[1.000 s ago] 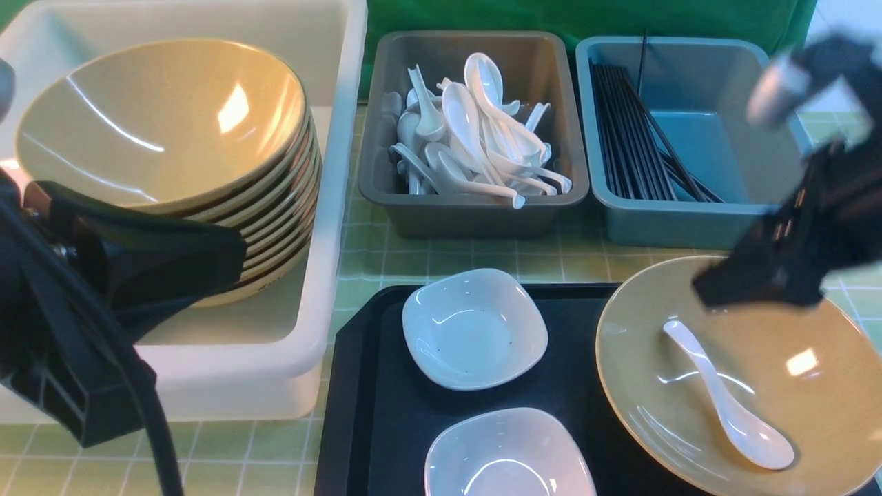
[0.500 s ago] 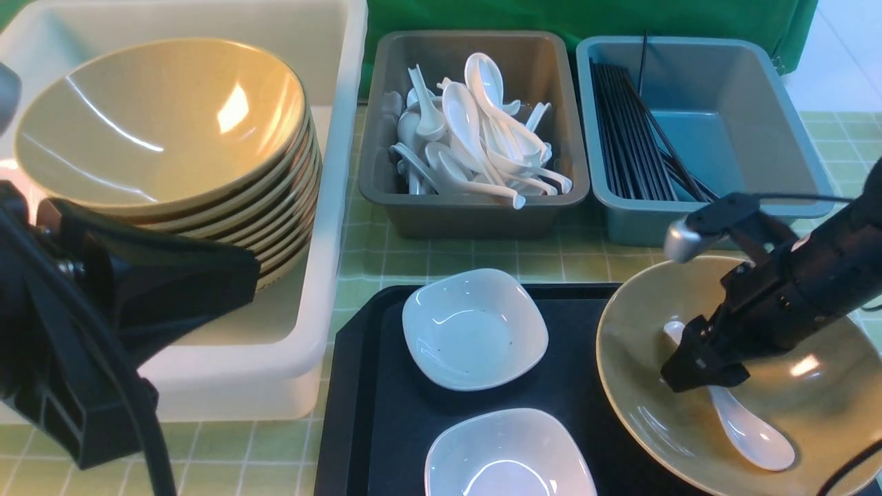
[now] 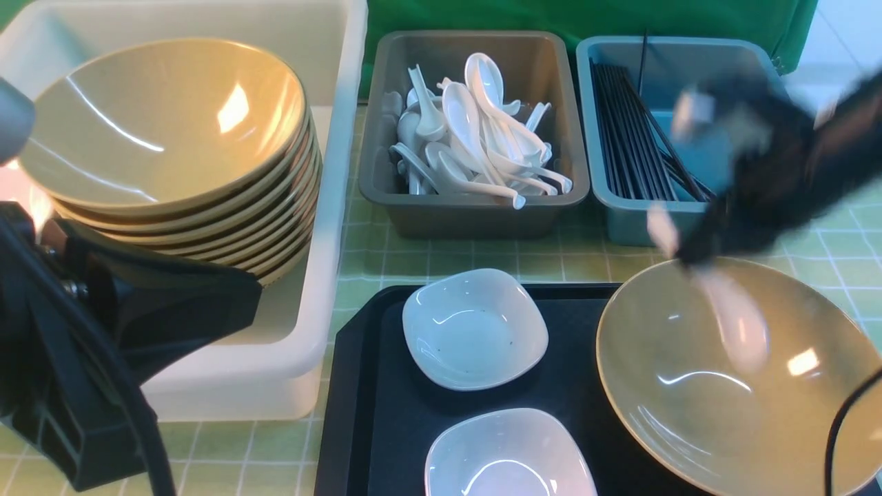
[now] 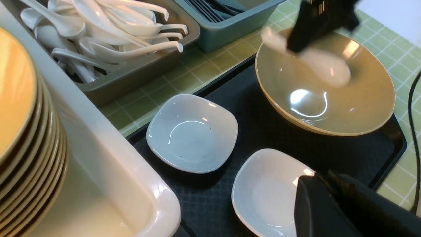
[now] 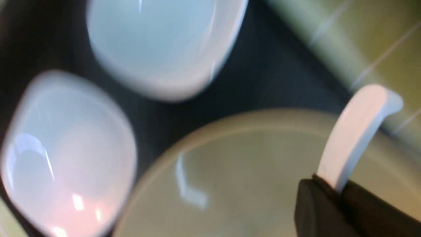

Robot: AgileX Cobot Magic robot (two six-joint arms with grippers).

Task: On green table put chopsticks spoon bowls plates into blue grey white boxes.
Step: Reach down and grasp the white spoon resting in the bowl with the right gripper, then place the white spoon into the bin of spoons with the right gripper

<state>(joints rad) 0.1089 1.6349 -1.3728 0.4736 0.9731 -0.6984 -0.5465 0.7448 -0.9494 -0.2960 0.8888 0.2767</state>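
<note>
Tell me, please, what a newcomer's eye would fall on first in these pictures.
The tall stack of tan bowls sits in the white box on the left. On the right, the blurred right gripper holds a white spoon by its handle above the lone tan bowl on the black tray. Behind, the grey box holds a pile of spoons.

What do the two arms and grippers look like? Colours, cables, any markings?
Both are matt black. The left arm has an angular housing, a wedge-shaped left gripper and a thick black cable. The right arm is motion-blurred, with a pale grey fitting and a thin black cable. The right gripper has blocky black fingers. No markings readable.
</note>
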